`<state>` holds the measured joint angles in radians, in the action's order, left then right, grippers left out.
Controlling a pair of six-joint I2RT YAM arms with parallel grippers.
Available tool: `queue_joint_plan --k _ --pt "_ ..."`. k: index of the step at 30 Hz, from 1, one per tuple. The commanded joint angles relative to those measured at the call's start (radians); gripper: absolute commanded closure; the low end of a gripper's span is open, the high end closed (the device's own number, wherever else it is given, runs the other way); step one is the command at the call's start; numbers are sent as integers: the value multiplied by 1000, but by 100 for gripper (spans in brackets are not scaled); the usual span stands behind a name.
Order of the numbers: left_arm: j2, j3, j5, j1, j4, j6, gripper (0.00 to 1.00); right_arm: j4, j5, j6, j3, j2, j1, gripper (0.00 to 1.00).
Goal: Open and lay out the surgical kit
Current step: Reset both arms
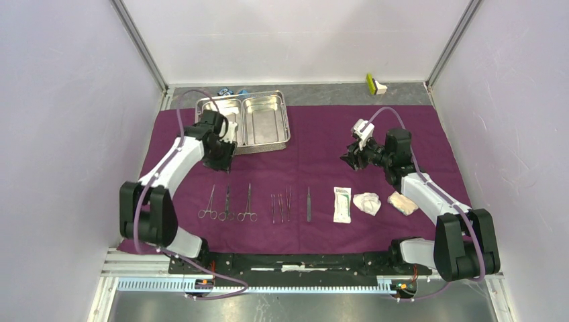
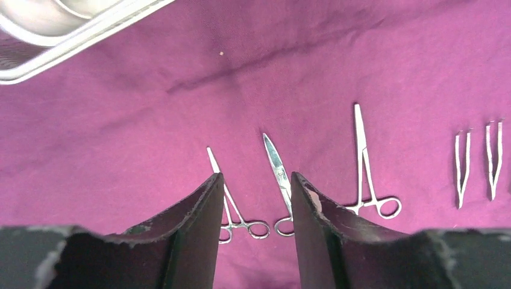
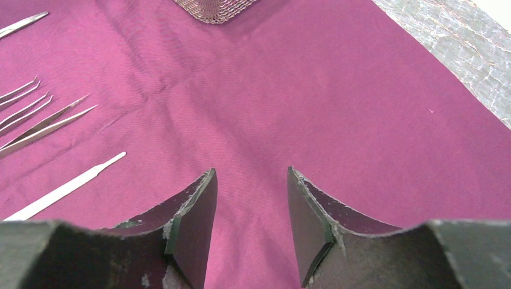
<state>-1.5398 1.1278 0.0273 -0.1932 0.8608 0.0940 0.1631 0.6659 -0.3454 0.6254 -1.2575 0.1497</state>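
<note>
The purple cloth wrap (image 1: 315,151) lies spread flat. On its back left stands the empty two-compartment steel tray (image 1: 243,121). Along the front lie ring-handled forceps (image 1: 208,204), scissors (image 1: 227,203), more forceps (image 1: 247,204), tweezers (image 1: 280,204), a slim straight tool (image 1: 308,204), the white packet (image 1: 342,204) and two gauze wads (image 1: 367,202). My left gripper (image 1: 221,161) hovers open and empty above the scissors (image 2: 277,168), between tray and instruments; in its wrist view the left gripper (image 2: 256,176) has the forceps (image 2: 361,162) to its right. My right gripper (image 1: 350,161) (image 3: 250,171) is open over bare cloth.
A small blue block and a black-and-blue object (image 1: 228,90) sit behind the tray. A yellow-green and white item (image 1: 376,83) rests at the back right on the grey table strip (image 3: 458,42). Enclosure walls stand on both sides and behind.
</note>
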Motion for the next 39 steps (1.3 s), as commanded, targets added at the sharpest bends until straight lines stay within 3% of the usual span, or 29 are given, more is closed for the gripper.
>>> queue_joint_plan --k 1,13,14,15,19,26,39 --pt "142 -21 -23 5 -102 28 44 4 0 -7 22 29 5 45" --pt "385 -142 82 157 -421 -24 7 -157 -191 -50 184 97 4 22" --pt "403 -157 79 161 -444 -26 4 -160 -212 -57 198 108 4 18" --pt "423 -173 73 165 -478 -27 0 -197 -235 -69 210 116 4 3" --pt "491 -215 56 172 -546 -29 0 -275 -297 -98 257 134 3 2" --pt "593 -242 59 180 -602 -62 0 -267 -391 -47 240 210 4 2" --pt "818 -251 60 180 -553 -136 0 -256 -506 96 102 499 4 2"
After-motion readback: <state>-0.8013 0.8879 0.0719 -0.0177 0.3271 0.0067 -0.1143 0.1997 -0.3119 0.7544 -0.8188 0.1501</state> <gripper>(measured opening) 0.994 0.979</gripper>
